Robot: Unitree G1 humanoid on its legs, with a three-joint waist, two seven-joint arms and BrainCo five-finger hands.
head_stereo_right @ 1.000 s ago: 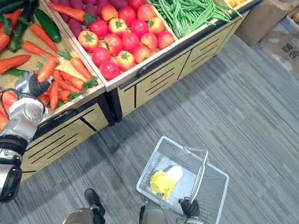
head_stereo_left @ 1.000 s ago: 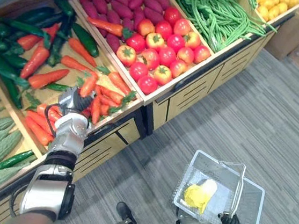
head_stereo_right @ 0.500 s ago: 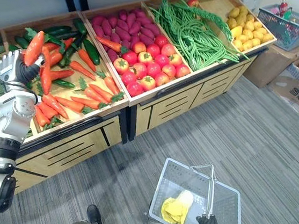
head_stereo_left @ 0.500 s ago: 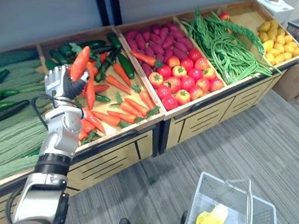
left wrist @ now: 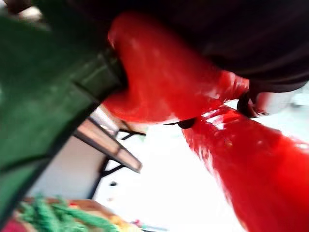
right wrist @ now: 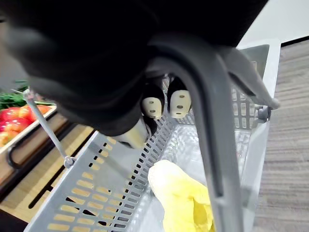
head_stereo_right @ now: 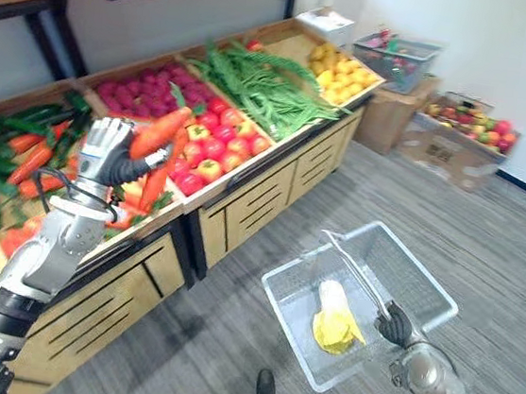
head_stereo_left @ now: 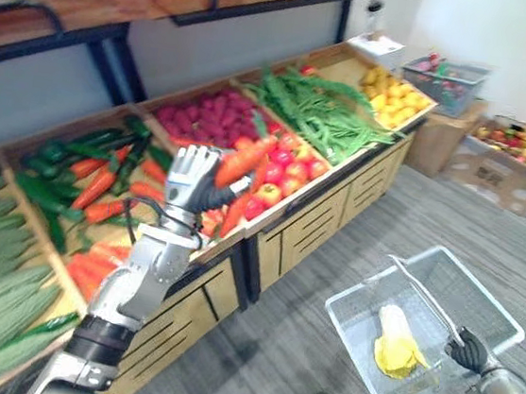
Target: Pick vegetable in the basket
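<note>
Carrot (head_stereo_left: 240, 163) number one is up in the air, in the robot's left hand (head_stereo_left: 189, 179). The fingers and thumb are curled tight round its thick end, and its thin end points away from the hand. It hangs over the front edge of the wooden stand (head_stereo_left: 308, 216), near where the carrot bin meets the tomato bin. Up close, the left wrist view shows the orange-red carrot and its green top (left wrist: 43, 96) pressed against the dark hand.

One grey basket (head_stereo_left: 487, 313) is in front of the stand, well apart from it, over the grey floor (head_stereo_left: 273, 360). The right hand (head_stereo_left: 467, 351) is curled round one handle (right wrist: 212, 125) of the basket and holds it. One yellow and white thing (head_stereo_left: 395, 343) lies inside on the bottom. No carrot is in the basket yet.

On the stand, many more carrots (head_stereo_left: 100, 207) lie in a bin with dark green cucumbers (head_stereo_left: 45, 191). They are too many to count. The next bin has red tomatoes (head_stereo_left: 291, 162) at the front and purple sweet potatoes (head_stereo_left: 201, 114) at the back. Then comes one heap of long green beans (head_stereo_left: 315, 117), then a bin of small yellow fruit (head_stereo_left: 395, 84) at the far end.

Past that end stands one small basket (head_stereo_left: 443, 75) and one brown box (head_stereo_left: 508, 173) with fruit in it.
</note>
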